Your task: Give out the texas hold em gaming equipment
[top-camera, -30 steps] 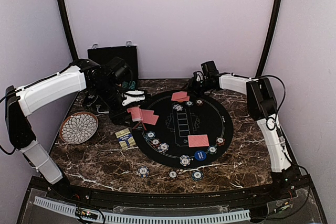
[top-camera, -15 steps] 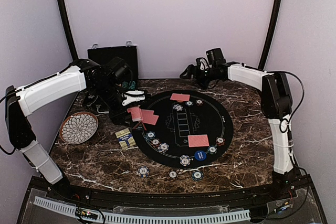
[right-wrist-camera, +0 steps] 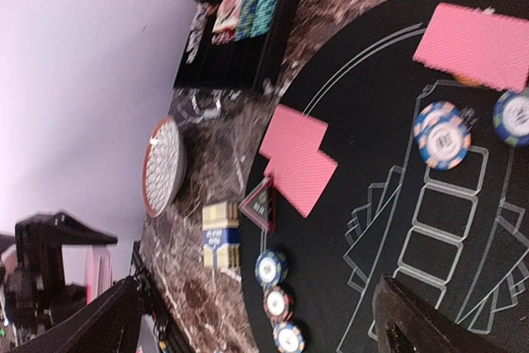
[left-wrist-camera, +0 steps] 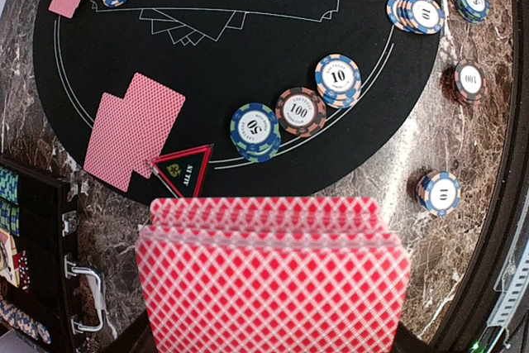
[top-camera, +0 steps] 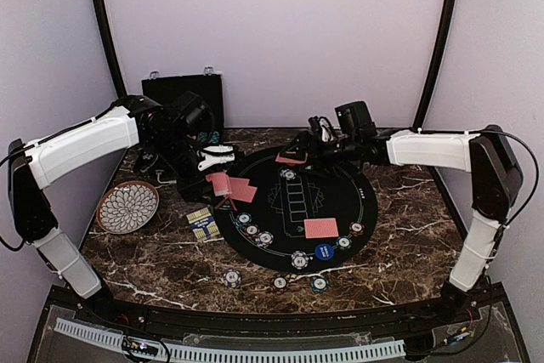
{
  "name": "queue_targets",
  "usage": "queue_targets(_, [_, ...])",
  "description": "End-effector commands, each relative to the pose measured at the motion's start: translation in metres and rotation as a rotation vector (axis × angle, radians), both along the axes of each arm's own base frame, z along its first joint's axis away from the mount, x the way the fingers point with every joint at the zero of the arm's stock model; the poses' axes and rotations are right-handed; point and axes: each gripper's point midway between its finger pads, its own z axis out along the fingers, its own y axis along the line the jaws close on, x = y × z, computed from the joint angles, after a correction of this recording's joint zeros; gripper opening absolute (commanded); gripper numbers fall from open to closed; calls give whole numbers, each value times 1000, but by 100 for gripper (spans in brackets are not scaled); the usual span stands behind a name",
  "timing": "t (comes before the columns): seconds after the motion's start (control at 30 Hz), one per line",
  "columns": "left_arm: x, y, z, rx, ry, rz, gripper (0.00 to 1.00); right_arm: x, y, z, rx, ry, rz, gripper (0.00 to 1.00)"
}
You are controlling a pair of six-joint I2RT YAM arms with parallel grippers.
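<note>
My left gripper [top-camera: 212, 160] is shut on a deck of red-backed playing cards [left-wrist-camera: 273, 279] at the left edge of the round black mat [top-camera: 340, 201]; its fingers are hidden behind the deck in the wrist view. Two cards [left-wrist-camera: 132, 130] lie overlapped on the mat just ahead of it. Striped poker chips [left-wrist-camera: 299, 112] curve along the mat's near rim, beside a blue button disc [top-camera: 324, 251]. A single card [top-camera: 320, 228] lies near them. My right gripper [top-camera: 299, 147] hangs open over the mat's far side, above more cards [top-camera: 289, 160], with nothing between its fingers [right-wrist-camera: 413, 320].
A black case [top-camera: 183, 91] holding chip rows [right-wrist-camera: 248, 14] stands at the back left. A white petal-patterned plate [top-camera: 127, 207] and a blue-and-yellow card box [top-camera: 202, 223] lie left of the mat. A triangular marker [left-wrist-camera: 182, 167] rests on its edge. Three chips [top-camera: 280, 282] sit on the marble in front.
The right arm has drawn back from the far cards, then swung left and low over the mat's far edge, its jaws opening wide. The left arm and its deck have not moved.
</note>
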Motion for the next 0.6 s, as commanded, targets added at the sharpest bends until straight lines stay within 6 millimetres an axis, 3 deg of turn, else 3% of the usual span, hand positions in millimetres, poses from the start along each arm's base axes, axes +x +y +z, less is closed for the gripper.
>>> queue_targets(0.0, [0, -3, 20, -53, -41, 3, 3, -52, 37, 35, 190, -16, 126, 98])
queue_targets(0.1, [1, -4, 22, -56, -42, 3, 3, -82, 54, 45, 278, 8, 185, 98])
queue_targets(0.2, [2, -5, 21, -55, -39, 3, 3, -99, 68, 50, 324, 21, 223, 98])
queue_targets(0.57, [3, -9, 25, -69, -29, 9, 3, -123, 119, 43, 358, 73, 334, 98])
